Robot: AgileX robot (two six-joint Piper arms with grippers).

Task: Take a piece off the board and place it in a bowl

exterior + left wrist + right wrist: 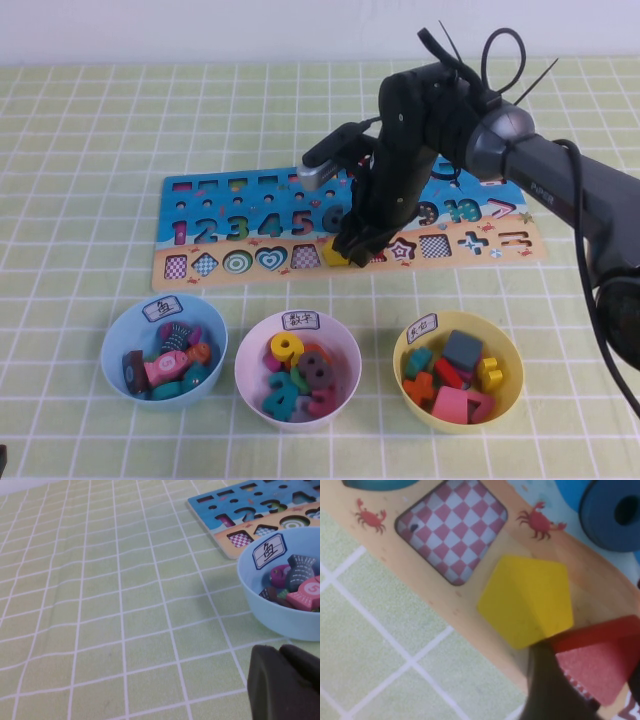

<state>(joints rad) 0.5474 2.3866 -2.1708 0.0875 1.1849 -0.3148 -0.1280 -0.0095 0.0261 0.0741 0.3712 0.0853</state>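
The board lies across the middle of the table, and one end also shows in the left wrist view. My right gripper is down on its tan strip beside the yellow pentagon. In the right wrist view the gripper is half open around the red triangle piece, which is tilted up out of its checkered slot next to the pentagon. The arm hides the piece in the high view. The yellow bowl with its label stands at the front right. My left gripper is shut and empty, above the cloth at the front left.
A pale blue bowl of fish pieces stands at the front left, close to my left gripper. A white-pink bowl of numerals stands in the front middle. An empty checkered square slot lies beside the pentagon.
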